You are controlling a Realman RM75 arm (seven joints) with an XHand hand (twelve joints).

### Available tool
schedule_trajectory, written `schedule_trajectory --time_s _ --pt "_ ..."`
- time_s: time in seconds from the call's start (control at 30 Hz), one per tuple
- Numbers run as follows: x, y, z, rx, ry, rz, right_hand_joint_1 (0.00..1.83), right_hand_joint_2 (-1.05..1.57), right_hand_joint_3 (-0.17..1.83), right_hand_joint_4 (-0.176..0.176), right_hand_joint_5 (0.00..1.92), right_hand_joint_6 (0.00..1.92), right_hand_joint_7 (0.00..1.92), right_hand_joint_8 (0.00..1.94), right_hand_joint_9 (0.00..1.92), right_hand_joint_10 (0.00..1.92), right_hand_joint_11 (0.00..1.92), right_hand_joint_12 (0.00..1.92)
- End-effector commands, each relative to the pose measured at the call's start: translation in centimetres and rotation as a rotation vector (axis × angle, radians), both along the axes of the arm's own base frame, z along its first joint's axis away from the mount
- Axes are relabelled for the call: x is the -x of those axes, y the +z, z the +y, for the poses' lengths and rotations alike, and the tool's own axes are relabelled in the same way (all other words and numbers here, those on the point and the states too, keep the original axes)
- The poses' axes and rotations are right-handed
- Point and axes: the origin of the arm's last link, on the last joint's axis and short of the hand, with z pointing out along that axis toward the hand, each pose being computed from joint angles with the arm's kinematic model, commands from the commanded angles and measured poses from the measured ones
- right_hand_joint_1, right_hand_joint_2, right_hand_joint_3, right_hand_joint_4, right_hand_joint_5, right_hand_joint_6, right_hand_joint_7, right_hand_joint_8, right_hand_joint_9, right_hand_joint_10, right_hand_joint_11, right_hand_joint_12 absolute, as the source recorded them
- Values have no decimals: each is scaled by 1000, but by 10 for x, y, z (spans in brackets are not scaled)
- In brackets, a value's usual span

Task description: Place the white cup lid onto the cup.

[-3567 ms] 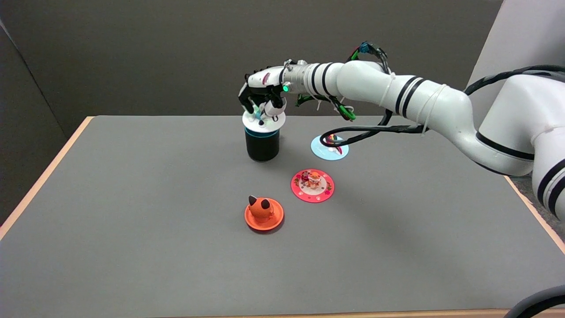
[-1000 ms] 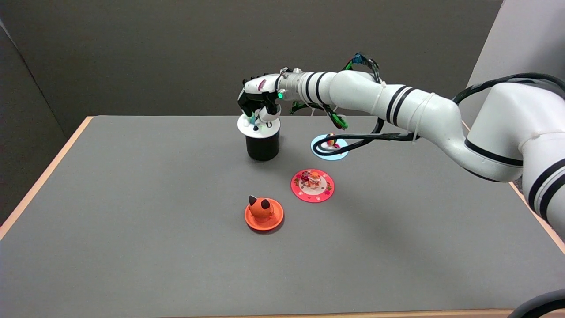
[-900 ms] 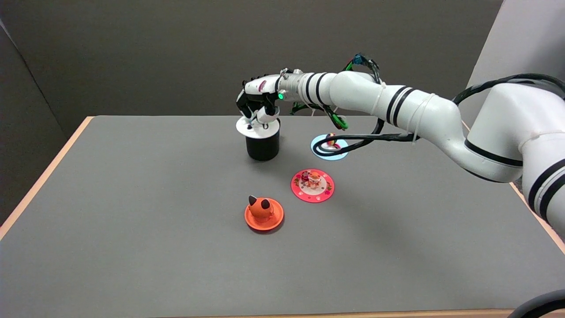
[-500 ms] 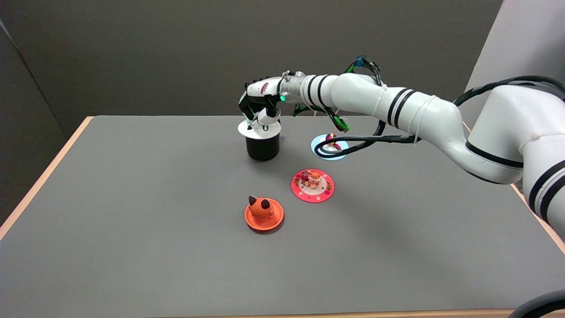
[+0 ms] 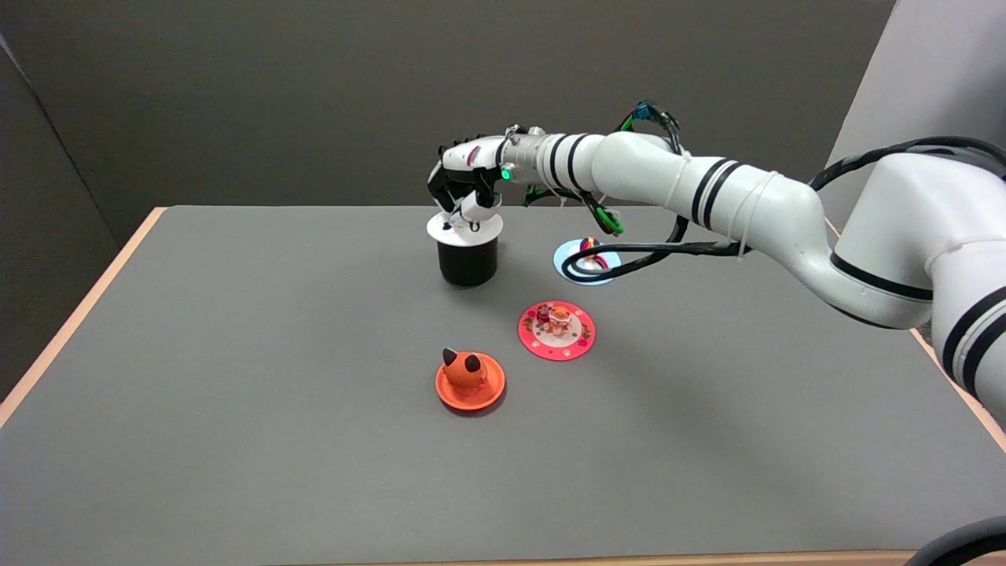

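Three other lids on the table, white lid sitting on the black cup, my right hand curled over its knob, honestly can't tell if I'm gripping it, fingertips hidden, blue lid half behind my cable.

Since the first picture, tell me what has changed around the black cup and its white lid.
The round white cup lid, first tilted above the black cylindrical cup with a teal rim band showing, now sits level on it, hiding the band. The right hand has come down slightly; whether it has let go cannot be told. The orange, red and pale blue lids have not moved.
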Motion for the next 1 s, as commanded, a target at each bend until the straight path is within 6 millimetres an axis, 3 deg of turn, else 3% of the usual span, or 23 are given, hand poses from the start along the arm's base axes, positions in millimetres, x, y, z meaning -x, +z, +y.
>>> schedule_trajectory --time_s 0.03,1.0 --pt "-4 2 -3 12 41 4 1024 1304 195 28 549 1669 474 1784 527 1252 520 854" --pt "8 14 -3 64 60 -15 981 1377 133 26 483 1738 413 1850 438 1256 481 846"
